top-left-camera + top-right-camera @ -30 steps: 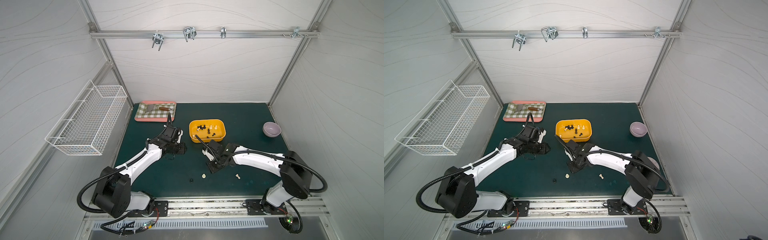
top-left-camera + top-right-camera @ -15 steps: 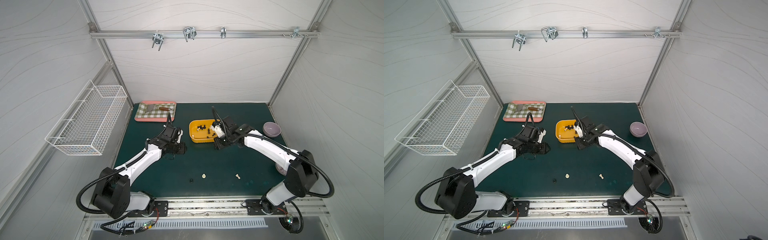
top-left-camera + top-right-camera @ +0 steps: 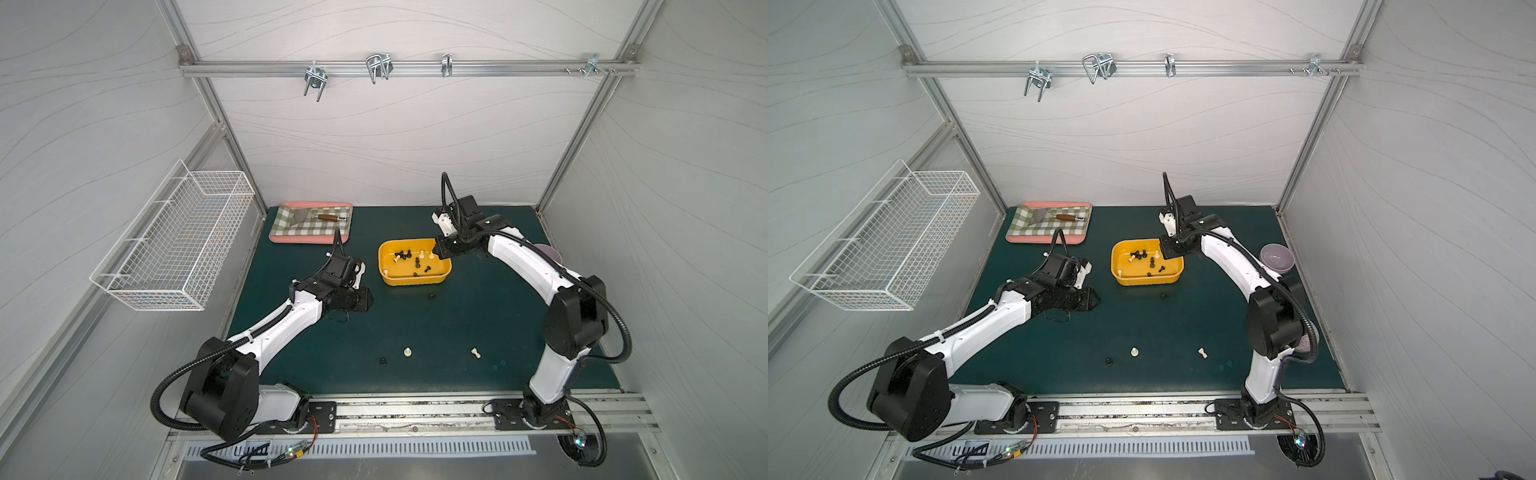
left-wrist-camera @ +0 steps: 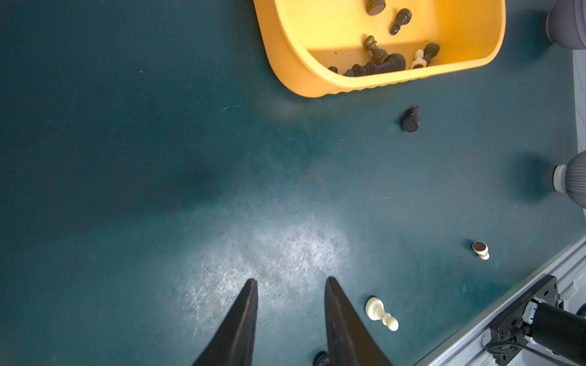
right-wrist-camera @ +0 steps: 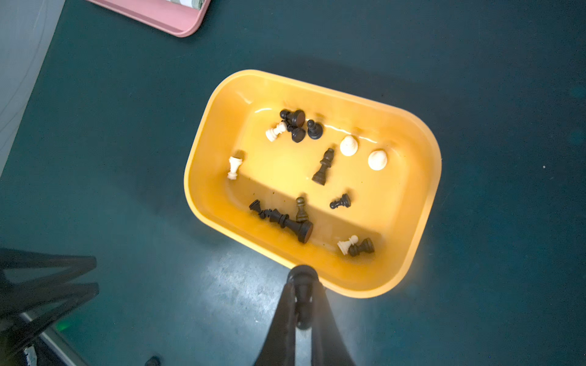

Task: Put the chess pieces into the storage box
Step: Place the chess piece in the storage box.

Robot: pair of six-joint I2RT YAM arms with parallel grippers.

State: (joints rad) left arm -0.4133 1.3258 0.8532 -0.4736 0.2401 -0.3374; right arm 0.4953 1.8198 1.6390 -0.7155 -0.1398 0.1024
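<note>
**Right arm at the box with a piece, four strays left on the table**

My right fingers (image 5: 287, 305) are pressed together on a dark piece (image 5: 302, 286) and hang right at the rim of the yellow box (image 5: 198, 164). I read that as the carry nearly done and the drop not yet made. I would want the tips further over the box floor before letting go, or the piece may clip the rim and roll back onto the table (image 3: 457, 324). The box sits mid-table, and a dozen or more pieces lie in it, most of them toppled.

My left fingers (image 4: 335, 304) stand apart with nothing between them, over bare table. I judge they are parked clear of the box so the two arms do not crowd each other.

Only the right wrist view shows the clamped piece; in both top views the arm hides it. The left wrist view alone proves the left fingers are empty. It also makes a cream pawn (image 4: 377, 312) look close to one tip, while a top view sets that pawn (image 3: 407, 352) well apart from them. The top views also give the whole spread of strays: a black piece (image 3: 432, 295) near the box's front wall, a second black one (image 3: 382, 361) beside the pawn, and another cream one (image 3: 476, 353) toward the right arm's base.
</note>
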